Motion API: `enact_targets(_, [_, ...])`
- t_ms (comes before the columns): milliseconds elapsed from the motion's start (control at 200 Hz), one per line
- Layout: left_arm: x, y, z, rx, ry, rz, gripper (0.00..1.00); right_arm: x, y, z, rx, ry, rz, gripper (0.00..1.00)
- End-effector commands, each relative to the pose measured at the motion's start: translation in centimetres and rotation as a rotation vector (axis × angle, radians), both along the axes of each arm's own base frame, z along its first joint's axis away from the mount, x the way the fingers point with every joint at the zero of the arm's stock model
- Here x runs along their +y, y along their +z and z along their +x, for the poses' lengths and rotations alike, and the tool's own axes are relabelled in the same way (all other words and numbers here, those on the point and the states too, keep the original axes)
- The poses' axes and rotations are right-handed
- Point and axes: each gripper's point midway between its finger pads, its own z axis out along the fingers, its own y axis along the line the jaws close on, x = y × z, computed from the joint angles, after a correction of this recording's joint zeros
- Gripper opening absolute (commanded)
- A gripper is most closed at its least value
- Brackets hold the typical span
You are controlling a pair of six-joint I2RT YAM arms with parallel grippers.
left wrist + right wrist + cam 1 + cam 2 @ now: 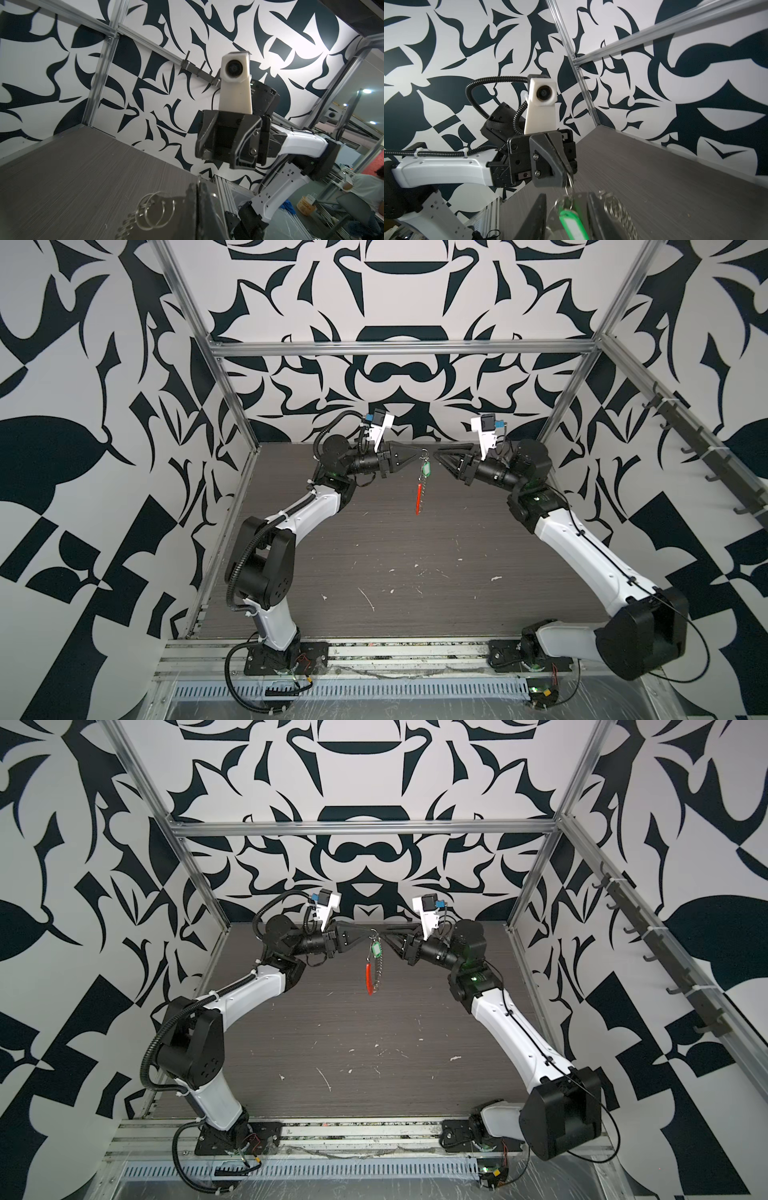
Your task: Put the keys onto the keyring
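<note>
The keyring hangs edge-on above the table in both top views, its red segment (419, 498) (368, 979) lowest and silvery pieces (620, 212) strung along it. My left gripper (420, 456) (197, 199) is shut on the wire at its top, and the right wrist view shows those tips (568, 173) pinching a thin ring. The keys, a green tag with a white panel (426, 467) (377, 949) (572, 222), dangle just below that grip. My right gripper (436, 457) (569, 218) stands open, its fingers on either side of the tag and not touching it.
The grey wood-grain table (374, 556) carries white flecks. Aluminium frame posts (232, 406) stand at the back corners. A rail of dark hooks (702, 456) runs along the right wall. Both arms reach to the back middle, tips nearly meeting.
</note>
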Motion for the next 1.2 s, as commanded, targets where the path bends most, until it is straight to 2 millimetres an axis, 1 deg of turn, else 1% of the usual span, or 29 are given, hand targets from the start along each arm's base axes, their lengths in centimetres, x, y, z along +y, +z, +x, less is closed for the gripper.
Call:
enact_targets(0, [1.2,3.6,-0.8,-0.085,0.058,-0.093,0.0,0.1,0.7,-0.9,-0.044,0.029,0.027,0.39])
enact_targets(80, [1.4,4.0,-0.9,-0.083,0.062,-0.118,0.0,0.6,0.4,-0.9,-0.029,0.069,0.047,0.41])
enact_targets(150, [1.4,4.2,-0.9,-0.08,0.058,-0.129,0.0,1.0,0.3,-0.5,-0.013,0.097,0.06,0.42])
enact_targets(300, [1.5,4.4,-0.9,-0.074,0.049,-0.149,0.0,1.7,1.0,0.1,-0.012,0.141,0.081,0.43])
enact_targets(465, [1.3,4.7,-1.2,-0.077,0.035,-0.162,0.0,2.3,1.2,0.7,-0.012,0.158,0.091,0.43])
enact_targets(730, [1.1,4.6,-1.1,-0.075,0.032,-0.161,0.0,4.2,1.7,-0.4,-0.009,0.227,0.118,0.42])
enact_targets(940, [1.1,4.7,-0.8,-0.074,0.041,-0.168,0.0,4.6,2.0,-1.4,-0.015,0.247,0.121,0.42])
enact_targets(1050, [1.0,4.7,-0.8,-0.075,0.039,-0.173,0.0,4.6,2.0,-1.5,-0.013,0.246,0.121,0.41])
enact_targets(1115, [1.0,4.7,-0.9,-0.077,0.038,-0.174,0.0,4.6,1.9,-1.4,-0.007,0.246,0.121,0.37])
enact_targets(1195, [1.0,4.8,-0.9,-0.078,0.039,-0.175,0.0,4.7,1.9,-1.5,-0.004,0.248,0.119,0.26])
